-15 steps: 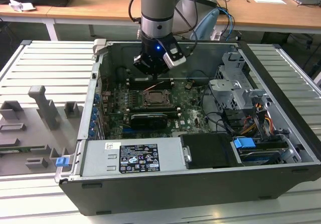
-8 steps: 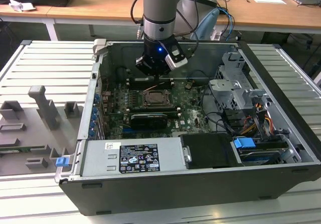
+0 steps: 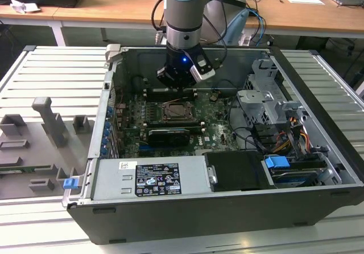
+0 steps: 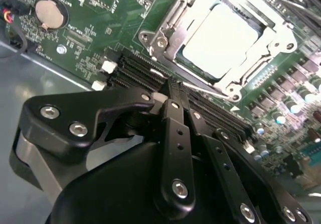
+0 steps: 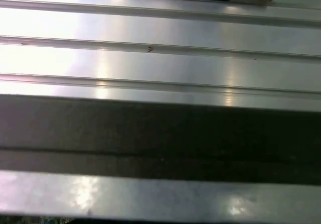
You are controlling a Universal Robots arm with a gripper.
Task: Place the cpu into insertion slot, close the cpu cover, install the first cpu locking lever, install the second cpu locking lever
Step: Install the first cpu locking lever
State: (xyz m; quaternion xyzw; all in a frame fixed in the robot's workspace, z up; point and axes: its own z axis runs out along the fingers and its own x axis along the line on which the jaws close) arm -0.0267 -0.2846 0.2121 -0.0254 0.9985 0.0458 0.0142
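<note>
In the second wrist view the cpu lies flat in the insertion slot, its pale metal top showing through the window of the cpu cover, which lies down around it. A thin metal lever runs along the socket's edge beside the memory slots. My gripper is shut, its black fingertips meeting right at that lever's end. Whether they touch it I cannot tell. In the exterior view the gripper hangs just above the far edge of the slot.
The open computer case stands on a ribbed metal table. A black graphics card lies just in front of the socket. A drive cage with cables is on the exterior view's right, and a grey power supply is at the front. A coin battery sits on the board.
</note>
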